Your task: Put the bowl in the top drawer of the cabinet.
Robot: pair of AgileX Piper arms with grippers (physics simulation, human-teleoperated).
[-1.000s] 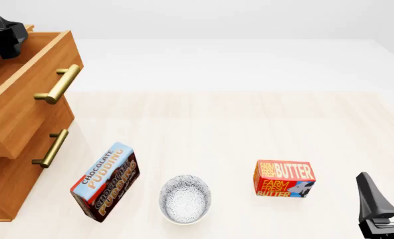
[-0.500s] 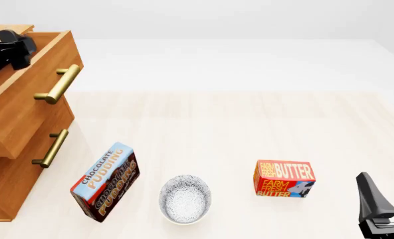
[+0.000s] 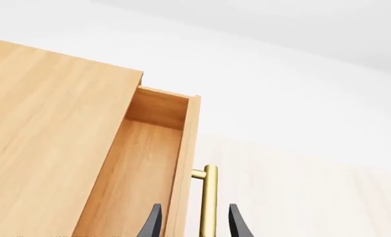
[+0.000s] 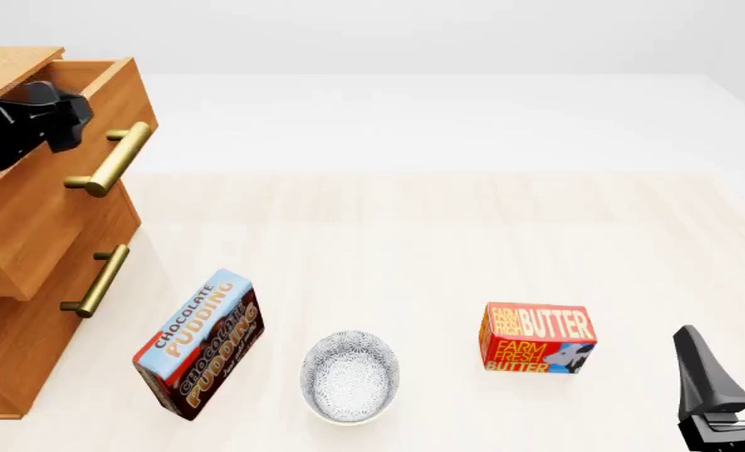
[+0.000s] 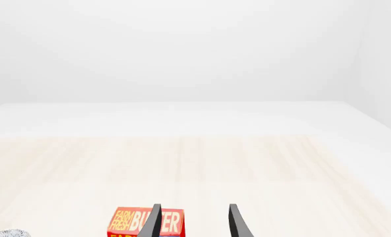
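Note:
The bowl, white with a grey speckled pattern, sits on the table near the front edge; a sliver of it shows in the right wrist view. The cabinet stands at the left with its top drawer pulled out and nothing visible inside. My left gripper hovers over the drawer's front edge. It is open, and the drawer front and the brass handle lie between its fingers. My right gripper is open at the front right, far from the bowl.
A chocolate pudding box stands just left of the bowl, between it and the cabinet. A red butter box stands to the bowl's right and also shows ahead of the right gripper's fingers. The lower drawer's handle sticks out.
My left gripper has moved right and down over the open drawer, toward its front edge and handle. The right arm, bowl and boxes have not moved.

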